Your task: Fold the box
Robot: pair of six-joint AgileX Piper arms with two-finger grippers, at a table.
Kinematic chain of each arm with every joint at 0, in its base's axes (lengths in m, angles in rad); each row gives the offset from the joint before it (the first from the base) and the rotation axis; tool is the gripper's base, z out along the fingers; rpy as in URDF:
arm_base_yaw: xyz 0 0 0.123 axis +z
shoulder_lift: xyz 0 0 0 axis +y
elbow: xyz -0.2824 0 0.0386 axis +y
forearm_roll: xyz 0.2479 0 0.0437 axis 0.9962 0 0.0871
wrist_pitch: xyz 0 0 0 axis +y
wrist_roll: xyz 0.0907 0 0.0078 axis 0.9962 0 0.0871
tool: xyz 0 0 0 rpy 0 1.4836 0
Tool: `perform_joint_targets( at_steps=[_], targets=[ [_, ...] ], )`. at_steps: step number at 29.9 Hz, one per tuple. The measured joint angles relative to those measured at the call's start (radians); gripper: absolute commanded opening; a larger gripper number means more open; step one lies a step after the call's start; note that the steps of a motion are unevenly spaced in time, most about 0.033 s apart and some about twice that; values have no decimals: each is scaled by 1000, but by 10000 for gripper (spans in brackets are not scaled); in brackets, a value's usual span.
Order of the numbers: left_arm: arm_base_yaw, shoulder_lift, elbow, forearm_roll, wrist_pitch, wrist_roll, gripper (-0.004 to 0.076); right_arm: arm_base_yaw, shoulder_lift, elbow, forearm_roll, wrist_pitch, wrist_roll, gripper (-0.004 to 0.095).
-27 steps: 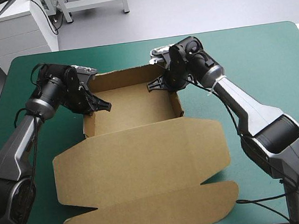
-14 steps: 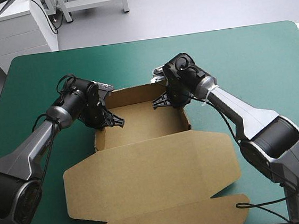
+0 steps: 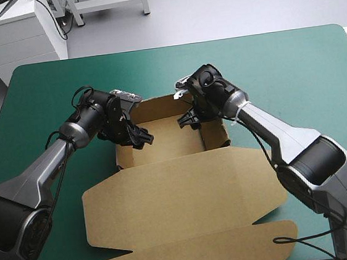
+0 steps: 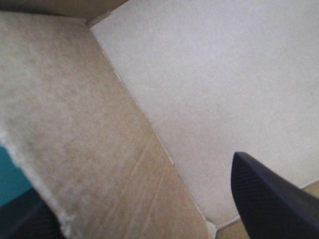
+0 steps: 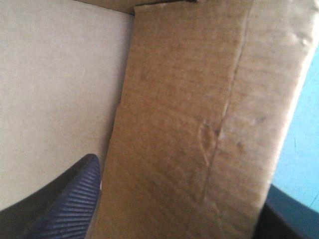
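Note:
The brown box (image 3: 168, 141) stands as an open tray with its walls raised. Its lid (image 3: 180, 194) lies flat toward the table's near edge. My left gripper (image 3: 138, 137) straddles the tray's left wall (image 4: 89, 149), open: one black finger (image 4: 269, 199) is inside over the floor (image 4: 209, 89), the other outside. My right gripper (image 3: 188, 117) straddles the right wall (image 5: 199, 109) near the far corner, also open. One of its fingers (image 5: 65, 204) is inside the tray and the other is outside by the teal-green cover (image 5: 299, 124).
The teal-green table (image 3: 296, 61) extends beyond and to both sides of the box. The lid's front flap (image 3: 199, 251) reaches close to the near edge. Both arms cross above the cover beside the tray.
The box has slid to the right and slightly nearer, both arms moving with it. Both grippers' fingers now stand apart around the side walls.

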Motion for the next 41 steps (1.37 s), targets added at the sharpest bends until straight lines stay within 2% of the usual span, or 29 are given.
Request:
perform_joint_targets(
  at_steps=[7, 15, 23, 28, 33, 35, 38, 41],
  targets=[
    [0, 1, -1, 0, -65, -88, 571, 0, 0, 0, -17, 0, 1, 648],
    [0, 1, -1, 0, -120, -105, 571, -27, -4, -10, -27, -1, 76, 648],
    [13, 1, -10, -6, -129, -105, 568, -93, -59, -83, 10, 0, 82, 648],
    [14, -18, -85, -6, -125, -105, 568, -102, -109, -107, 14, 2, 78, 648],
    [16, -73, -216, 13, -69, -87, 568, -102, -170, -109, 47, 7, 30, 648],
    [16, -98, -272, 43, -13, -73, 554, -102, -195, -109, 61, 7, 15, 648],
    [16, -132, -348, 110, 95, -66, 503, -102, -216, -109, 73, 8, 4, 648],
    [16, -179, -396, 192, 163, -59, 414, -104, -218, -104, 76, 9, 4, 648]
  ],
)
